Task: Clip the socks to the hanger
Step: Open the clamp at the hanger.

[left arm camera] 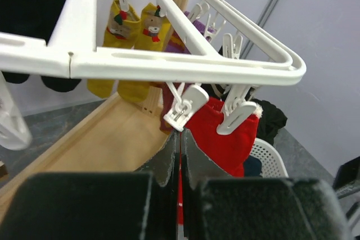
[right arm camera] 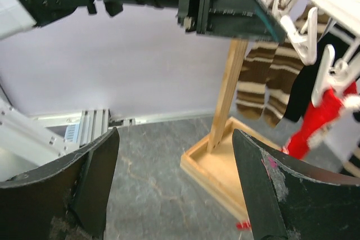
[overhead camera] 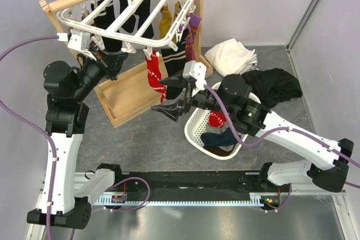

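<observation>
The white slatted hanger (overhead camera: 129, 12) hangs from the wooden rail. One red sock (overhead camera: 152, 74) hangs from a peg on its near edge; it also shows in the left wrist view (left arm camera: 225, 133) and the right wrist view (right arm camera: 315, 119). My left gripper (overhead camera: 130, 53) is shut, its tips (left arm camera: 181, 139) touching the underside of a free clip peg (left arm camera: 183, 108) beside the red sock. Only a thin red sliver shows in the gap between its fingers. My right gripper (overhead camera: 167, 98) is open and empty (right arm camera: 175, 133), just beside the red sock's lower end. I cannot make out the grey socks.
The wooden stand's tray base (overhead camera: 126, 96) lies under the hanger. A white lattice basket (overhead camera: 197, 127) at the right arm holds red and dark cloth. White cloth (overhead camera: 230, 54) and black cloth (overhead camera: 278, 85) lie behind it. Black (overhead camera: 112, 15), yellow (overhead camera: 165, 21), purple (overhead camera: 194, 26) and striped (right arm camera: 264, 82) socks hang clipped.
</observation>
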Robot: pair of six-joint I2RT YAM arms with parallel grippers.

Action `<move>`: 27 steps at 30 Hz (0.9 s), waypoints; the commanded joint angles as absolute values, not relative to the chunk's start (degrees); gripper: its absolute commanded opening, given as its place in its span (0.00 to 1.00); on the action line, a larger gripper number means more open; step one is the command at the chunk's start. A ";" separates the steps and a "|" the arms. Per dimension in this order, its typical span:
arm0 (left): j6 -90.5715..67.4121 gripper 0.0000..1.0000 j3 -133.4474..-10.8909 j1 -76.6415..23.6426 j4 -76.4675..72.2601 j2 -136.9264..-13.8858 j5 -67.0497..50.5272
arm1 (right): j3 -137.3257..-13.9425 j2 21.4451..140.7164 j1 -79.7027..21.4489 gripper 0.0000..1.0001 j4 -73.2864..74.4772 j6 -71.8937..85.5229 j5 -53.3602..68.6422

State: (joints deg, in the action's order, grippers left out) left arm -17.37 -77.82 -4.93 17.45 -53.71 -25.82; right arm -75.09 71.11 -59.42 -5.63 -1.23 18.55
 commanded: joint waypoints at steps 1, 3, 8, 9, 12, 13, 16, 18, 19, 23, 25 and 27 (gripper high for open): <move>-23.28 0.02 -78.40 -5.89 17.40 -52.73 -25.14 | -79.80 75.05 -59.59 0.89 -15.01 -2.81 20.30; -24.95 0.02 -78.84 -5.89 18.01 -53.00 -24.79 | -80.85 77.60 -59.59 0.89 -16.60 -4.82 19.60; -26.63 0.02 -79.45 -6.06 18.28 -53.26 -23.91 | -85.42 83.83 -59.59 0.88 -19.33 -8.35 17.93; -26.80 0.02 -79.54 -6.06 18.37 -53.44 -23.56 | -86.13 84.63 -59.68 0.88 -19.42 -8.78 17.76; -27.33 0.02 -79.89 -6.15 18.55 -53.09 -22.07 | -89.02 87.79 -59.59 0.88 -19.69 -9.75 17.14; -27.33 0.02 -79.89 -6.15 18.81 -52.91 -21.54 | -89.38 89.02 -59.50 0.87 -19.77 -10.10 16.79; -25.41 0.06 -79.98 -6.15 19.77 -52.30 -18.64 | -90.61 91.31 -59.50 0.87 -19.60 -11.16 15.47; -24.44 0.11 -80.16 -6.15 20.39 -52.21 -17.24 | -91.31 92.19 -59.24 0.87 -19.08 -11.51 15.03; -23.82 0.17 -80.24 -6.15 20.56 -52.12 -16.97 | -91.49 92.89 -59.06 0.87 -18.99 -11.69 14.16; -22.85 0.35 -80.42 -6.15 20.65 -52.29 -16.35 | -91.49 93.52 -58.45 0.87 -18.81 -12.65 11.96; -22.24 0.45 -80.51 -6.15 20.65 -52.47 -15.73 | -91.14 93.52 -58.27 0.87 -18.81 -12.92 10.73; -21.71 0.52 -80.77 -6.15 20.48 -52.82 -14.69 | -90.88 93.43 -58.10 0.87 -18.81 -13.53 9.76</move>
State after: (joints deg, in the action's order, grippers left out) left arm -23.97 -78.32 -5.93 21.06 -52.77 -17.41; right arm -88.84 93.71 -58.59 -16.64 -11.64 12.53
